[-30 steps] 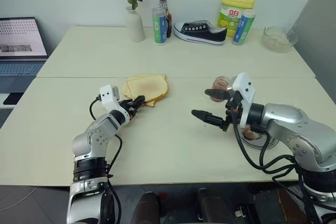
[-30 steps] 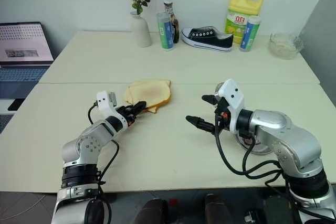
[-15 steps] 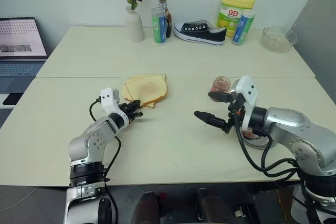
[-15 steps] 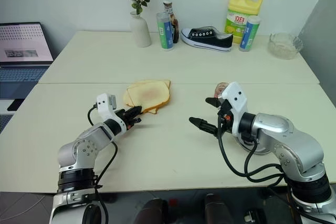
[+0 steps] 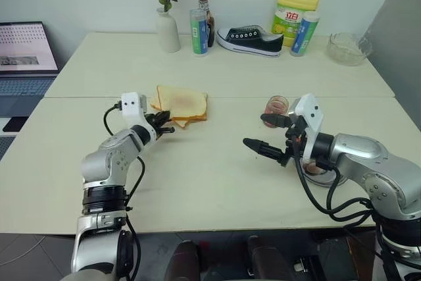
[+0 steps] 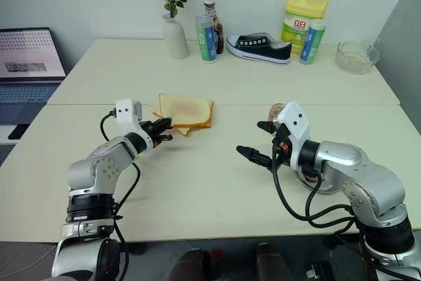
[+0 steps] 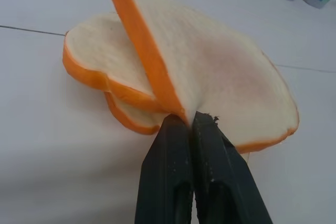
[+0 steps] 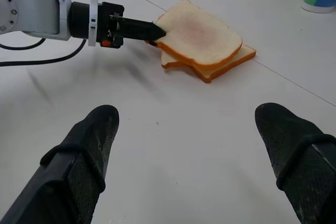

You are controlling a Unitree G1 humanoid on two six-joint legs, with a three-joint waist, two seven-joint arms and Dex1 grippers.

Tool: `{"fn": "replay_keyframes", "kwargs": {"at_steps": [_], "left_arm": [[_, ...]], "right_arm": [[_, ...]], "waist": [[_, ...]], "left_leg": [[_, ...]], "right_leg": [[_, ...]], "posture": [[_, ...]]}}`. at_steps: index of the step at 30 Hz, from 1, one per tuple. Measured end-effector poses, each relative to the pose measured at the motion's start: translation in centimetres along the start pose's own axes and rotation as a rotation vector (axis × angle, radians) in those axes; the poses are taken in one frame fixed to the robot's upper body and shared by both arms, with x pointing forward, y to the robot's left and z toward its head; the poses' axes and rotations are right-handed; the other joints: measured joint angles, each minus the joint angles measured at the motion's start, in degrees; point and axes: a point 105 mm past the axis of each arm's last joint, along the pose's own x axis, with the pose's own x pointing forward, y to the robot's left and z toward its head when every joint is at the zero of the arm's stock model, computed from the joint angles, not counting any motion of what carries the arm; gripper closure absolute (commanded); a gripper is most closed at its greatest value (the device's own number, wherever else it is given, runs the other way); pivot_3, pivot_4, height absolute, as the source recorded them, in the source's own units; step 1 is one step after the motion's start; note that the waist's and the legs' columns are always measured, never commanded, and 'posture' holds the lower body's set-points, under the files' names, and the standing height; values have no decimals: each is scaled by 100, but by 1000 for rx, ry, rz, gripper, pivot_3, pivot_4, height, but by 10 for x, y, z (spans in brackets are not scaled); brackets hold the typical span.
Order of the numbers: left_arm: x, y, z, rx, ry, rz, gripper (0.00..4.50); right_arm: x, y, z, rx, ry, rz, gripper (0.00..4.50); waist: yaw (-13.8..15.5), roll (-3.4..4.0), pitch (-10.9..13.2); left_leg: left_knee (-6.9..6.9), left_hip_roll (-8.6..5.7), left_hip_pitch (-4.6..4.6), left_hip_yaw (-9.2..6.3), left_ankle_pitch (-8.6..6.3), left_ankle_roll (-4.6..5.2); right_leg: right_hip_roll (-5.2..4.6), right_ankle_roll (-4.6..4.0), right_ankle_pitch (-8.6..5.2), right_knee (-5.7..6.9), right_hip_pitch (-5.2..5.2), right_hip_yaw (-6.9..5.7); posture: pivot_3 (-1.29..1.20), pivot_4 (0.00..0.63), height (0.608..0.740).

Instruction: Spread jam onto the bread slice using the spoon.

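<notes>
My left gripper (image 5: 168,121) is shut on the near corner of the top bread slice (image 5: 184,102). It holds that slice tilted, one edge raised off the other slices (image 7: 100,66) stacked under it. The pinch shows close up in the left wrist view (image 7: 190,119). My right gripper (image 5: 255,129) hangs open above the table, right of centre, with nothing between its fingers (image 8: 89,150). It faces the bread (image 8: 197,32) from a distance. The jam shows as red paste in a small clear glass jar (image 5: 277,105) just behind the right gripper. The spoon is hidden.
A round metal dish (image 5: 320,174) lies under my right forearm. Along the far edge stand a white vase (image 5: 168,31), bottles (image 5: 200,31), a black shoe (image 5: 251,39), a yellow jug (image 5: 296,4) and a glass bowl (image 5: 350,49). A laptop (image 5: 25,51) sits at the far left.
My left gripper closed on the top slice's corner, then rose and moved slightly away from me, tipping the slice up. The right arm stayed where it was.
</notes>
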Motion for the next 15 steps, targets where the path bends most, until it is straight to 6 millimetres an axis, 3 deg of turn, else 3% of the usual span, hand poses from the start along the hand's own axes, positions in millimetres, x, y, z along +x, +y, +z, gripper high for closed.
{"fn": "replay_keyframes", "kwargs": {"at_steps": [1, 10, 15], "left_arm": [[0, -1, 0, 3, -2, -9, 4022], [-1, -1, -4, 15, 11, -8, 1309], [-6, 0, -11, 11, 30, -3, 1309]], "right_arm": [[0, 0, 0, 0, -1, -1, 0], [0, -2, 0, 3, -2, -20, 0], [-1, -2, -1, 2, -2, -35, 0]], "waist": [[0, 0, 0], [-1, 0, 0], [-1, 0, 0]], "left_leg": [[0, 0, 0, 0, 0, 0], [0, 0, 0, 0, 0, 0], [0, 1, 0, -2, 0, 0]], "right_leg": [[0, 0, 0, 0, 0, 0], [-1, 0, 0, 0, 0, 1], [-1, 0, 0, 0, 0, -1]], "posture": [[0, 150, 740], [0, 150, 740], [0, 150, 740]]}}
